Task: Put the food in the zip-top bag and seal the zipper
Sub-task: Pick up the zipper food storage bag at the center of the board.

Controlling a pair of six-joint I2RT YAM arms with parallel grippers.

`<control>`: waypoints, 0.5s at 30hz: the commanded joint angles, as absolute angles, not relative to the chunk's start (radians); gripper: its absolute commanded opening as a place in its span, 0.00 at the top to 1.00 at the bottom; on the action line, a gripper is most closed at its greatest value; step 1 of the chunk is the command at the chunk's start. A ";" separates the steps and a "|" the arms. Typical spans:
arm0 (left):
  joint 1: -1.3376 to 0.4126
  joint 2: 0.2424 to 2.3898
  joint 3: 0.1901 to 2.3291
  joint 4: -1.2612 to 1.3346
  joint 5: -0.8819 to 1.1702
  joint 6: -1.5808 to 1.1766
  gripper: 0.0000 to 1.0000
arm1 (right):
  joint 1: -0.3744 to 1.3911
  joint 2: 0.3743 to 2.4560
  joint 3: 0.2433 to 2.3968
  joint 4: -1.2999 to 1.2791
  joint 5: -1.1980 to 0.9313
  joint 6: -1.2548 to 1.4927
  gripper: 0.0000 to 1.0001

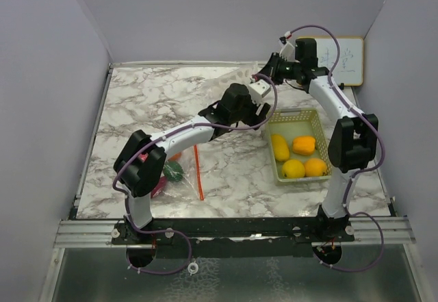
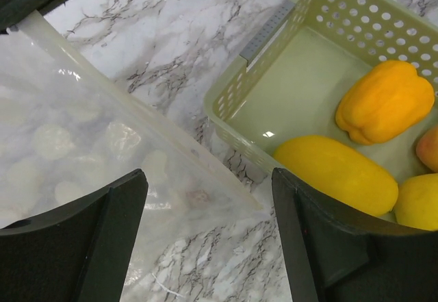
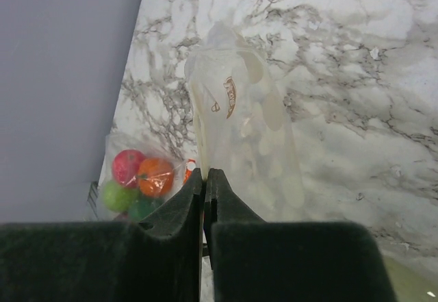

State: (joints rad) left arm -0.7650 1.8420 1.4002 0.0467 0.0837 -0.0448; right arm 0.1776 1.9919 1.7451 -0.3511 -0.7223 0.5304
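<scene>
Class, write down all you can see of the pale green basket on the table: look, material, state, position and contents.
The basket is a shallow, pale green rectangle, seemingly plastic: walls perforated with rows of small holes, smooth glossy floor. It sits flat on the marble table, toward its right side. Its far end is bare; the near part holds a long yellow fruit, an orange pepper, a round yellow fruit and a round orange one.
</scene>
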 commanded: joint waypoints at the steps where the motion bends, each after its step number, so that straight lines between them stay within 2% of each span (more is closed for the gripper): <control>1: -0.774 1.841 1.398 0.133 -0.071 -0.041 0.23 | 0.208 1.926 1.691 -0.381 -0.700 0.554 0.98; 6: -0.774 1.855 1.411 0.154 -0.134 -0.059 0.24 | 0.226 1.870 1.657 -0.384 -0.701 0.567 0.98; 8: -0.774 1.861 1.416 0.153 -0.143 -0.064 0.31 | 0.228 1.848 1.652 -0.391 -0.700 0.571 0.98; 11: -0.774 1.864 1.415 0.148 -0.116 -0.071 0.54 | 0.228 1.813 1.649 -0.407 -0.694 0.568 0.98; 15: -0.775 1.860 1.404 0.134 -0.089 -0.093 0.93 | 0.229 1.778 1.640 -0.419 -0.690 0.569 0.98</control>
State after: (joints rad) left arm -0.7727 1.8553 1.3998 0.1226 -0.0933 -0.0700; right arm 0.2287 1.8576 1.6424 -0.4061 -0.7094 0.5571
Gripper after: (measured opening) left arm 0.219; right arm 0.026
